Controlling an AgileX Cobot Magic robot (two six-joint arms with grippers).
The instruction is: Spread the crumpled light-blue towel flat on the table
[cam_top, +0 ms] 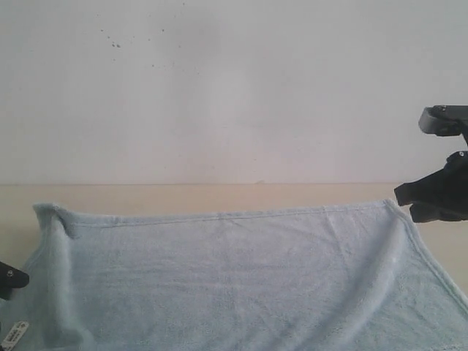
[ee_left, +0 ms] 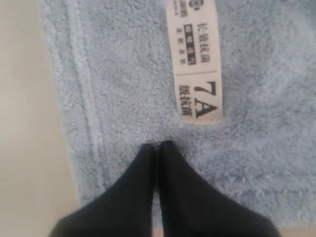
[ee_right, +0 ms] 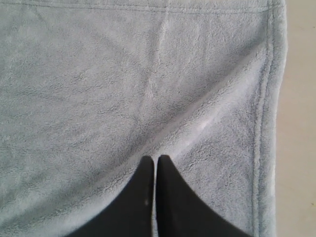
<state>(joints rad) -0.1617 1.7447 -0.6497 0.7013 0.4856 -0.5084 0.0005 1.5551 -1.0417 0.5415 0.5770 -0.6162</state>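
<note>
Towel (cam_top: 241, 278) lies mostly spread on the table (cam_top: 183, 196), its left edge rumpled. Left gripper (ee_left: 158, 144) is clenched, tips over fabric just beside the white label (ee_left: 195, 59) — right gripper (ee_right: 156, 158) is clenched too, tips high above a broad fold.

The towel (cam_top: 241, 278) is running off the near edge of the exterior view, which is also clipping its label (cam_top: 14, 335) at the near left. There the left gripper (cam_top: 13, 279) is showing only a dark sliver, and the right gripper (cam_top: 406, 203) is being cut at the right edge.
</note>
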